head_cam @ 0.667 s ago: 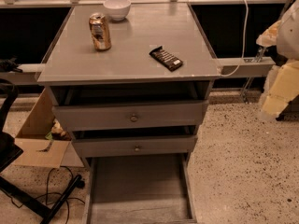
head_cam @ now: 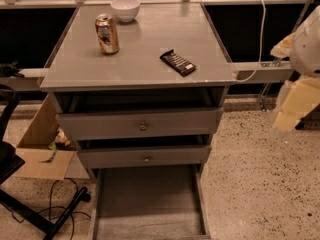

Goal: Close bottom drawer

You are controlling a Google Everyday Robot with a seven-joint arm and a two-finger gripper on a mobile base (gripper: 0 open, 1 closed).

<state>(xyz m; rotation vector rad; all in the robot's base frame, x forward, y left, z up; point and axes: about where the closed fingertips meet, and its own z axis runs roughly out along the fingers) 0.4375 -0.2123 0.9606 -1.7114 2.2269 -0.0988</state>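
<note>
Speckled floor (head_cam: 260, 184); grey cabinet counter (head_cam: 145, 59).
- Off the counter's left edge: cardboard box (head_cam: 42, 149).
- Back-left corner: soda can (head_cam: 107, 33), white bowl (head_cam: 125, 9).
- Near the front-right corner: chocolate bar (head_cam: 178, 62).
- Under the front edge: bottom drawer (head_cam: 150, 204), pulled fully out, long axis running toward the camera.
- Beyond the right edge: gripper (head_cam: 296, 106), fully open; the drawer lies down-left of it.
- Change: gripper slightly lower and further left; drawer unmoved.
</note>
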